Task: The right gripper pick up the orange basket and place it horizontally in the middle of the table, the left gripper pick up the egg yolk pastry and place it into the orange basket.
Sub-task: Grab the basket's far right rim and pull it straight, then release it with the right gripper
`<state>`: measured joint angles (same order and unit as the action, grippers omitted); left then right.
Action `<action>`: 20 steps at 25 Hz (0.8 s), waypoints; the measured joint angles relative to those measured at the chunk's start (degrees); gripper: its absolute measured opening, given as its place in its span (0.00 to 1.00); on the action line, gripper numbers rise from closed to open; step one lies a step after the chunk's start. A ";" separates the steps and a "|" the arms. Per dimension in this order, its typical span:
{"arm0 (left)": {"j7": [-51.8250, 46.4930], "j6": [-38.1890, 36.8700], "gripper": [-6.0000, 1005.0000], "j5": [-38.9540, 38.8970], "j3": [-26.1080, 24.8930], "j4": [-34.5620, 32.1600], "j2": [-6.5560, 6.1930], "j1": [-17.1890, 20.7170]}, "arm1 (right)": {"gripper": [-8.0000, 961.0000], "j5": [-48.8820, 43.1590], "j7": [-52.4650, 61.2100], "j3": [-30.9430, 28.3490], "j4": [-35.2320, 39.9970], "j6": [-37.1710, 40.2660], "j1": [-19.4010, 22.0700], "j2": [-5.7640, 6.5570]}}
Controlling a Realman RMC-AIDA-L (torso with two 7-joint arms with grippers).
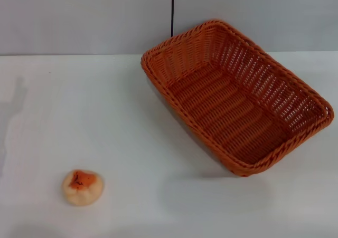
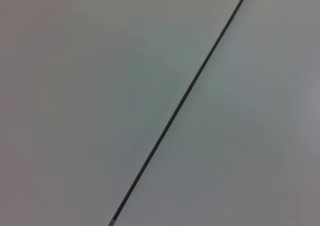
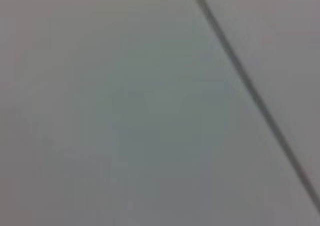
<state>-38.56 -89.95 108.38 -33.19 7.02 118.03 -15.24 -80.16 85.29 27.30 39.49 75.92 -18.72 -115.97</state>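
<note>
The orange basket (image 1: 235,93) lies on the white table (image 1: 132,122) at the right, set at a slant, with its far corner near the table's back edge. It is empty. The egg yolk pastry (image 1: 82,186) sits alone near the front left of the table, cream with an orange-red patch on top. Neither gripper shows in any view. Both wrist views hold only a plain grey surface crossed by a thin dark seam.
A grey wall (image 1: 84,16) with a vertical dark seam (image 1: 172,8) rises behind the table. A faint shadow falls on the table's far left.
</note>
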 joint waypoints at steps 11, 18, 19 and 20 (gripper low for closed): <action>-0.10 -0.35 0.83 1.17 -0.04 -0.29 0.10 -0.82 | 0.41 -36.50 34.42 -0.97 19.45 13.63 -9.81 5.16; 0.04 -0.38 0.83 3.36 -0.04 -0.30 0.09 -1.06 | 0.40 -56.75 41.83 -0.13 19.96 19.85 -20.65 8.13; 0.03 -0.48 0.83 3.51 -0.04 -0.30 0.09 -0.96 | 0.40 -58.65 41.90 0.27 19.64 19.88 -21.60 8.25; -0.05 -0.62 0.83 3.60 -0.04 -0.34 0.09 -0.84 | 0.40 -60.22 42.13 1.10 19.01 19.81 -22.68 8.37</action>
<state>-38.60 -90.57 111.99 -33.23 6.68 118.12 -16.08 -140.37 127.42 28.40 58.50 95.73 -41.40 -107.60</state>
